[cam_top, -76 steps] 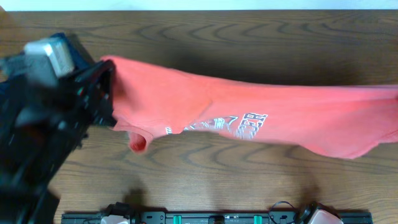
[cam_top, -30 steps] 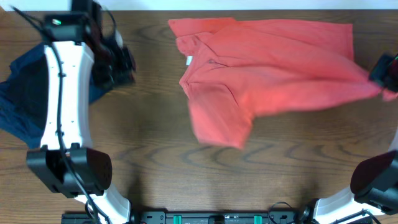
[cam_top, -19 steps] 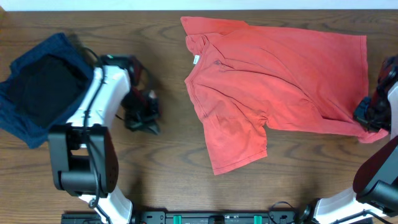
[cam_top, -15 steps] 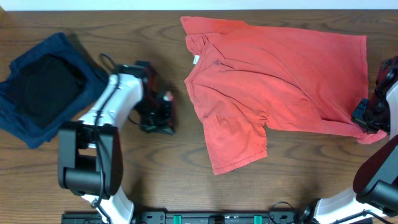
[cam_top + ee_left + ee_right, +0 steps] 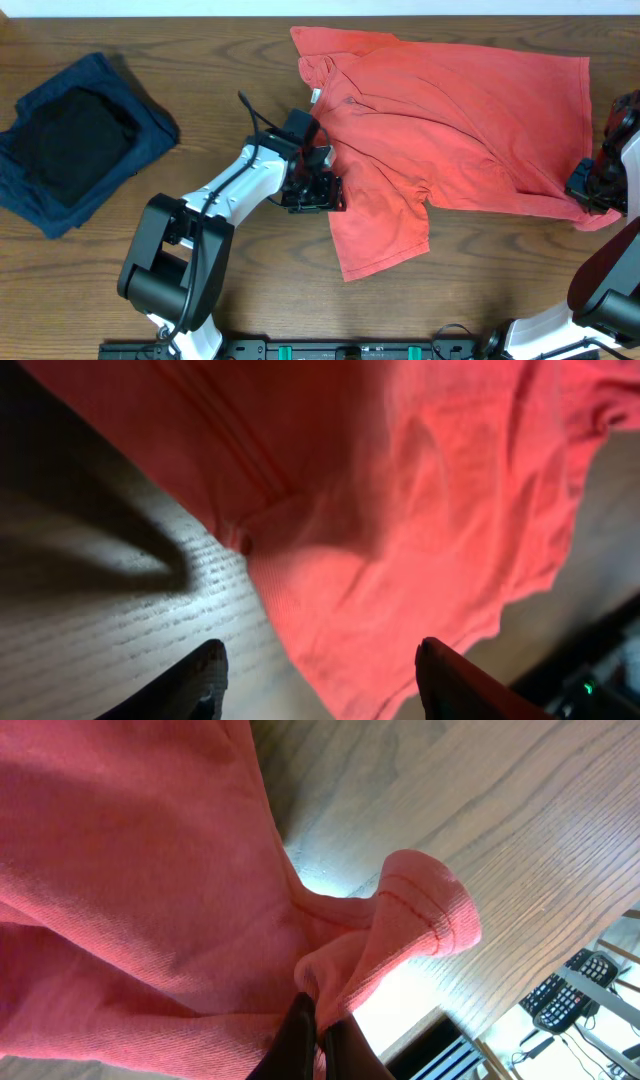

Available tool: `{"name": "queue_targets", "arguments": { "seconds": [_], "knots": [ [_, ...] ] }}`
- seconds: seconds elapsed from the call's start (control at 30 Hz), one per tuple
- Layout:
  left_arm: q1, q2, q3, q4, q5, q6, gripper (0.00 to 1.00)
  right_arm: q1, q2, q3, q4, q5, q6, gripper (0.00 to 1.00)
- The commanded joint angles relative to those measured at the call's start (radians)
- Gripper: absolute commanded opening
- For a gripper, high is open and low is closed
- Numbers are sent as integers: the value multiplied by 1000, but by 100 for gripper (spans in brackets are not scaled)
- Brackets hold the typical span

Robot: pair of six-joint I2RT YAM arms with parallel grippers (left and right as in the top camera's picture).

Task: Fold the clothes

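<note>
Coral-red cotton, the T-shirt [image 5: 470,120] lies spread flat over the far right part of the table [image 5: 250,60]. Its long axis runs from 9 to 3 o'clock in the overhead view, collar at the 9 o'clock end and hem at the 3 o'clock end, and one sleeve splays out toward 6 o'clock (no lettering shows on the upper face, so the print is probably underneath). The left gripper [image 5: 318,190] sits right at the shirt's 9 o'clock edge, just below the collar and above that sleeve. The body of the cloth lies from it toward 2 to 3 o'clock and the sleeve toward 5. In the wrist view its fingers [image 5: 205,672] stand apart with nothing clasped, the fabric edge lying just ahead of them. The right gripper [image 5: 592,190] is at the hem's 4 o'clock corner, its jaws pinched closed on a bunched fold of the shirt. For the collar side the left arm is clearly nearer, and the right arm already has the hem. Well apart at 9 o'clock, a black garment [image 5: 75,140] rests on a navy-blue garment [image 5: 150,120].
</note>
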Motion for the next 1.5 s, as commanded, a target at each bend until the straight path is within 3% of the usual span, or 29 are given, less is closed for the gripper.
{"name": "queue_targets", "arguments": {
  "seconds": [0.0, 0.3, 0.37, 0.43, 0.5, 0.53, 0.67, 0.83, 1.03, 1.47],
  "knots": [
    [-14, 0, -5, 22, -81, -60, 63, 1, -3, -3, 3, 4, 21, 1],
    [-50, 115, -5, 120, -69, -138, 63, 1, -3, -3, 6, 3, 21, 1],
    [-64, 136, -5, 126, -69, -146, 59, 1, -3, -3, 6, 3, 21, 1],
    [-77, 147, -5, 125, -69, -145, 41, 1, -3, -3, 7, 3, 21, 1],
    [-82, 146, -5, 119, -70, -145, 10, 1, -3, -3, 10, 3, 21, 1],
    [-81, 143, -5, 114, -69, -145, 6, 1, -3, -3, 10, 3, 21, 1],
    [-53, 113, -5, 43, -80, -121, 6, 1, -3, -3, 6, 3, 21, 1],
    [56, 10, -5, -169, -262, -79, 6, -10, -3, -3, -7, 19, 21, 1],
    [159, -129, -5, -338, -266, -31, 6, -24, -3, -4, -76, 18, 34, 1],
    [161, -325, -5, -605, -265, -57, 6, -24, -3, -6, -212, 15, 53, 2]
  ]
}}
